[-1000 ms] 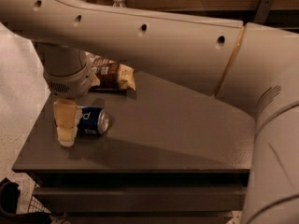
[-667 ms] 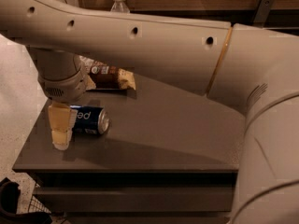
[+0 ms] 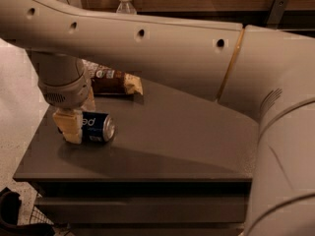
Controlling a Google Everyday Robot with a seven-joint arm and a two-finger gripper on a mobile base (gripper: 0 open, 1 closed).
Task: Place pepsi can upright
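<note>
Where the can lies: can [image 3: 100, 127] on its side on the counter [image 3: 187, 146], close to the left edge, about midway between the front and back edges.
Long axis: flat on the top, roughly parallel to the front edge. The silver end faces the right edge, turned a little toward the front. The other end is hidden behind the gripper.
Gripper: gripper [image 3: 69, 127] down at counter level around the can's left half, one finger on its front side and one behind it. It overlaps that half in view; touching or not, cannot tell.
Gripper state: about half open and closing; holding the can or not, cannot tell.
Key relation: the can runs off to the right of the gripper, and the gripper sits across the can's body, a little left of the middle.
Arm: arm [image 3: 147, 48] spans the view from right to left above the back half of the counter. It is the only arm on this rig.
Judgement, next move: the can is not yet upright. Standing it likely means a hold a little left of the middle and swinging the axis to vertical. A hold off the middle may let the can roll or slip toward the front edge.
Containers: the can looks shut, its lettering partly readable, the tab too small to make out. A capped bottle [image 3: 126, 3] shows behind the arm, toward the back; its base and contents are hidden. A snack bag [image 3: 110, 80] lies near the back-left corner; its contents are not seen.
</note>
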